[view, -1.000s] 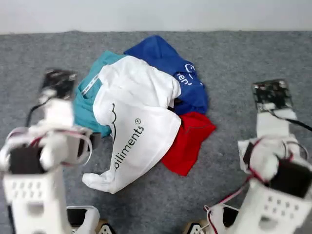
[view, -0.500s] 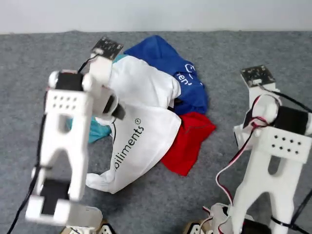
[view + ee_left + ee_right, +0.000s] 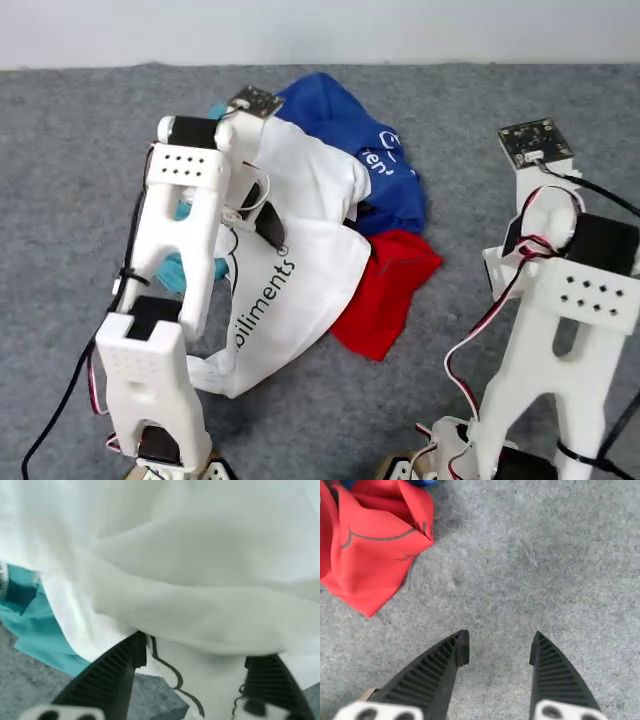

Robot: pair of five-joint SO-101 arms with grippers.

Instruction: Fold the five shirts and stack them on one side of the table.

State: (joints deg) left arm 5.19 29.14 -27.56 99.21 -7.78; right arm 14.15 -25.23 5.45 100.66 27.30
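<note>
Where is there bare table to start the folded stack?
Widest: grey felt table left of the teal shirt. Also bare right of the red shirt and blue shirt, under the right gripper. Crowded: the centre, where the white printed shirt tops the heap beneath the left gripper.

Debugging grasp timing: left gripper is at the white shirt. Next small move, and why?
Probably ease the left gripper down and close on the white shirt: its jaws stand open with white fabric just ahead, and that shirt lies on top. The right gripper is open over bare carpet.
</note>
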